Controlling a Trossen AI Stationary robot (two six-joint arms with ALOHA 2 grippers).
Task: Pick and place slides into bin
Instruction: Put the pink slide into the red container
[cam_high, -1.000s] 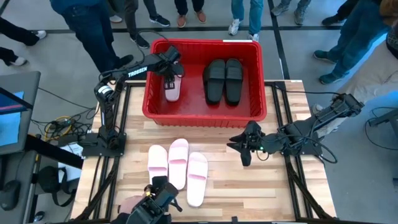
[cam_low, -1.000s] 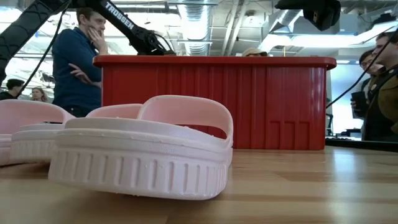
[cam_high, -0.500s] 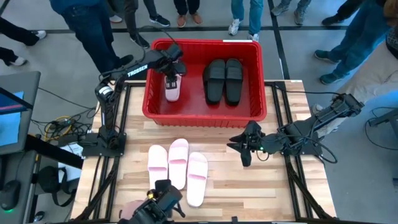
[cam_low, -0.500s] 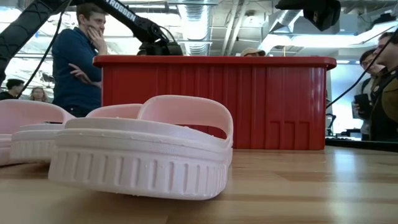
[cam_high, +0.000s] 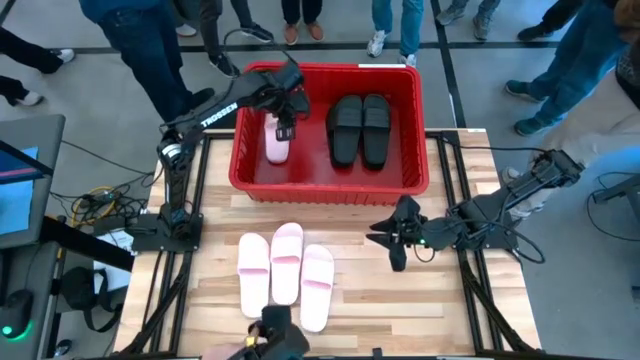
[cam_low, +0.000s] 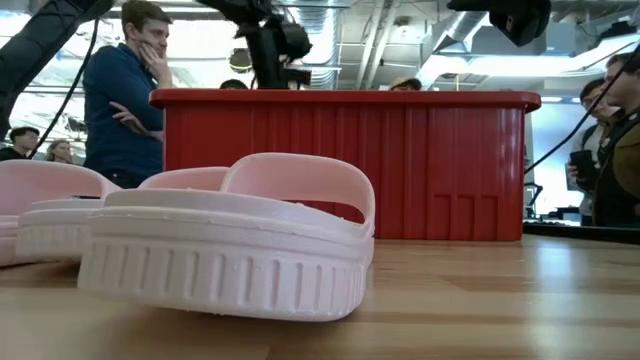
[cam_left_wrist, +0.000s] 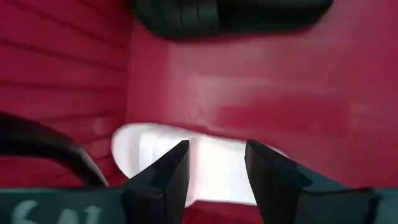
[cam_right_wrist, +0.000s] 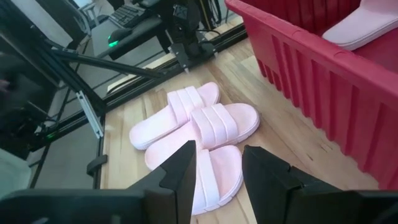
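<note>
We see the left gripper (cam_high: 284, 122) with fingers spread and empty, poised above a pink slide (cam_high: 277, 141) lying in the red bin (cam_high: 325, 182) beside two black slides (cam_high: 360, 128). The right gripper (cam_high: 392, 240), fingers apart and holding nothing, hangs over the table near three pink slides (cam_high: 286, 271). We judge the risk to be a wrist catching the bin's rim, or a grasp nudging the close-packed trio.

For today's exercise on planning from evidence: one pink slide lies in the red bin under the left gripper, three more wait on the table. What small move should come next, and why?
Probably lift the left gripper clear of the bin. Its fingers are open above the pink slide, which lies on the bin floor beside the black pair, so that placement looks done. Three pink slides remain on the table, near the right gripper.
</note>
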